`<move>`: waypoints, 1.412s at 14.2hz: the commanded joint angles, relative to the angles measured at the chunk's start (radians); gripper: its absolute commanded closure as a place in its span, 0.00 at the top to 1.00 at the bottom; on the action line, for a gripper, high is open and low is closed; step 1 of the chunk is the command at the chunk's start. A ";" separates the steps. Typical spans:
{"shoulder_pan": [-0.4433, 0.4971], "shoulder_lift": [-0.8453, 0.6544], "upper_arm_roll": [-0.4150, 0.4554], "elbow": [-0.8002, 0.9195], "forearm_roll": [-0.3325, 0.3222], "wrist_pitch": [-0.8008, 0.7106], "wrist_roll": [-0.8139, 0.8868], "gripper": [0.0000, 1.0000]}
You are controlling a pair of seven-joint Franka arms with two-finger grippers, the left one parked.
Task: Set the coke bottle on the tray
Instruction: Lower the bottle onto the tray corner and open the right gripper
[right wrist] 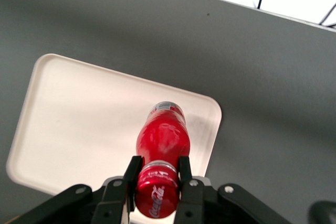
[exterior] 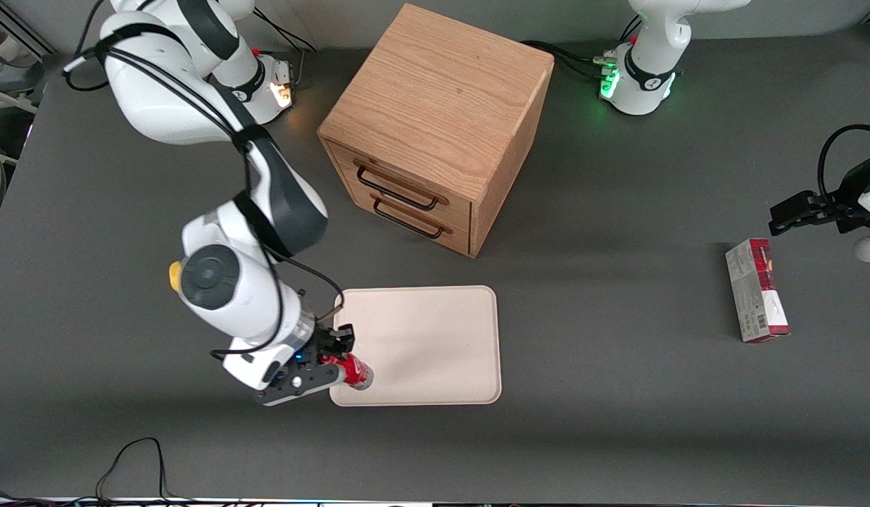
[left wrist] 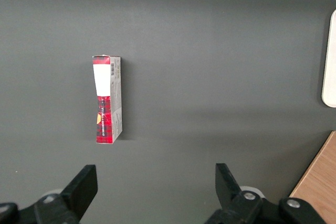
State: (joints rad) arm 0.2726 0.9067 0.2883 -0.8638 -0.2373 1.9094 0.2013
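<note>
Right wrist view: the gripper (right wrist: 157, 174) clamps the coke bottle (right wrist: 161, 145) below its cap, over the tray (right wrist: 79, 124). Small, rigid and probably light, its smooth rounded body could slip, so this neck hold looks sound. From the front camera, it hangs over the tray's seven o'clock corner.

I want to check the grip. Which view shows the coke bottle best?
The right wrist view: the coke bottle shows large in it, its neck clamped in the gripper above the tray. The front view shows only a small red patch at the tray's corner; the left wrist view shows none.
</note>
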 commanded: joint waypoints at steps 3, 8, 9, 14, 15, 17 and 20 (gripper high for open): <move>0.000 0.078 0.038 0.031 -0.109 0.072 -0.059 0.26; -0.012 0.066 0.038 -0.004 -0.102 0.063 -0.063 0.33; -0.019 0.060 0.038 -0.024 -0.102 0.063 -0.063 0.33; -0.036 0.035 0.038 -0.082 -0.100 0.056 -0.062 0.38; -0.036 0.026 0.040 -0.089 -0.100 0.037 -0.062 0.42; -0.036 0.015 0.038 -0.095 -0.099 0.019 -0.042 0.99; -0.036 0.014 0.038 -0.093 -0.092 0.016 -0.025 1.00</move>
State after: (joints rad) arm 0.2494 0.9628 0.3132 -0.9055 -0.3205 1.9363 0.1566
